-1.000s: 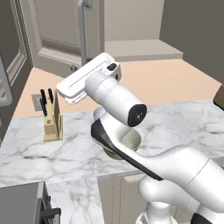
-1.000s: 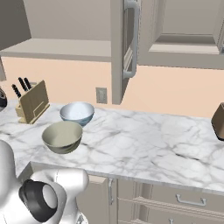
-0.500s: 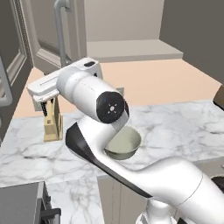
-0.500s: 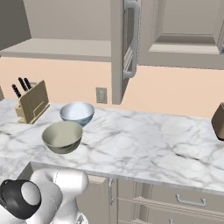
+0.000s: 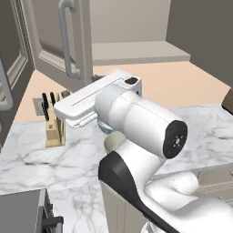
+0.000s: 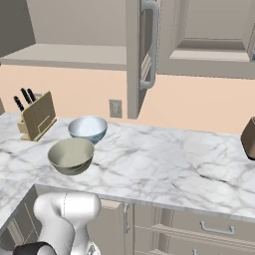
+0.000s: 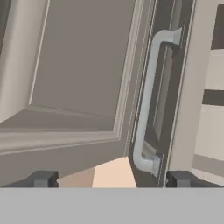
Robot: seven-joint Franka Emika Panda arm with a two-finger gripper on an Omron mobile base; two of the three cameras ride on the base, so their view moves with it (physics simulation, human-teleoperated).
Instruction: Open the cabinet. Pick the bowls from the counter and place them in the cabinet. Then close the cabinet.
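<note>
Change since the earlier frames: the arm has swung right and nearer the left base camera, and the fingers have spread off the door handle.

Fingers (image 7: pixel 111 179): apart, holding nothing; tips stand wide at either side in the hand view, the handle (image 7: pixel 146 105) ahead between them and clear of both.

Cabinet (image 6: pixel 79 30): right door (image 6: pixel 133 55) swung out edge-on towards the room, beige inside and shelf exposed. In the left base view a door (image 5: pixel 57 41) stands open at upper left.

Bowls: both on the counter (image 6: pixel 164 169) below the cabinet. Pale blue-white bowl (image 6: pixel 88 129) nearer the wall; olive-beige bowl (image 6: pixel 71 155) just in front, nearer the counter edge. Touching or just apart cannot be told.

Knife block (image 6: pixel 36 115): on the counter, left of the bowls, by the wall.

Wall outlet (image 6: pixel 115 108): behind the bowls.
</note>
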